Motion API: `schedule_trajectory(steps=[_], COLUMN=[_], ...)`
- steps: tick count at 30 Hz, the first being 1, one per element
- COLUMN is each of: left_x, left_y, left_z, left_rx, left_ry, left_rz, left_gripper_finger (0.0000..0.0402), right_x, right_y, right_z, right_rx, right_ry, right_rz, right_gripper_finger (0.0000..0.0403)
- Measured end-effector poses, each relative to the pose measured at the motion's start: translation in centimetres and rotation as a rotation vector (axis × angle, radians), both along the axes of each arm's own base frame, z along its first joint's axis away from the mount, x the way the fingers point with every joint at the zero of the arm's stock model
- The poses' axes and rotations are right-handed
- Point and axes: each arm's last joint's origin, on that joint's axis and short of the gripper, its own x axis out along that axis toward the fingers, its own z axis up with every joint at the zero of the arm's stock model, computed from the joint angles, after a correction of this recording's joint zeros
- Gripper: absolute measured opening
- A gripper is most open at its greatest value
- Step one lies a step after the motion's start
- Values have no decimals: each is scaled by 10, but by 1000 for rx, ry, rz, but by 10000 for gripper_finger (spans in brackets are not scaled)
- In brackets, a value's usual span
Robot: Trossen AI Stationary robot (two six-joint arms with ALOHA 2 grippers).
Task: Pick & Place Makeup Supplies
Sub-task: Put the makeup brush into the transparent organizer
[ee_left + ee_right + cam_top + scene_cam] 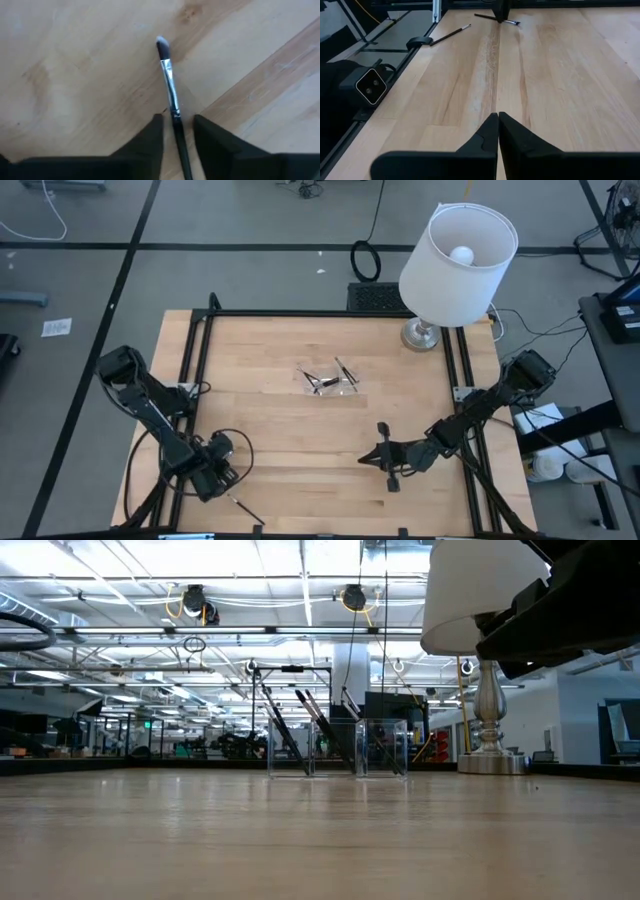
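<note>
At the table's near left corner my left gripper [177, 132] straddles one brush [170, 90], jaws apart, not yet pinching; several already stand in the tray [330, 380], my right gripper [498, 131] waits closed.

brush [172, 100]: handle end cut off at frame edge | lamp [480, 640]: shade top cut off

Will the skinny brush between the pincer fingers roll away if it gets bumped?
Probably not. The brush has a thin, round-looking handle lying flat on the smooth table, so a nudge might roll it. It looks stiff and light. The left pincer straddles its handle, which should stop it.
</note>
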Motion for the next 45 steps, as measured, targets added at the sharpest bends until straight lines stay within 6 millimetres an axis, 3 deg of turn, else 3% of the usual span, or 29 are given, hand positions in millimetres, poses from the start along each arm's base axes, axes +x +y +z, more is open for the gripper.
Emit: schedule_trajectory(steps=[5, 8, 16, 23, 34, 39, 45], left_x=[10, 18, 37, 58, 122, 137, 158], left_y=[3, 8, 24, 37, 57, 68, 64], left_z=[0, 0, 0, 0, 10, -12, -36], left_rx=[-25, -37, -73, -101, -14, -65, -157], left_ry=[-17, -11, 1, -76, -587, -517, -576], left_rz=[-29, -38, -72, -138, -238, -245, -294], left_gripper_finger=[34, 11, 42, 23, 16, 6, 6], right_x=[0, 0, 0, 0, 0, 0, 0], right_y=[0, 0, 0, 0, 0, 0, 0], right_z=[0, 0, 0, 0, 0, 0, 0], right_rx=[0, -2, -11, -22, -28, -27, -32], right_ry=[0, 0, -1, -2, -4, -6, 0], right_rz=[0, 0, 4, 9, 11, 10, 10], right_gripper_finger=[0, 0, 0, 0, 0, 0, 0])
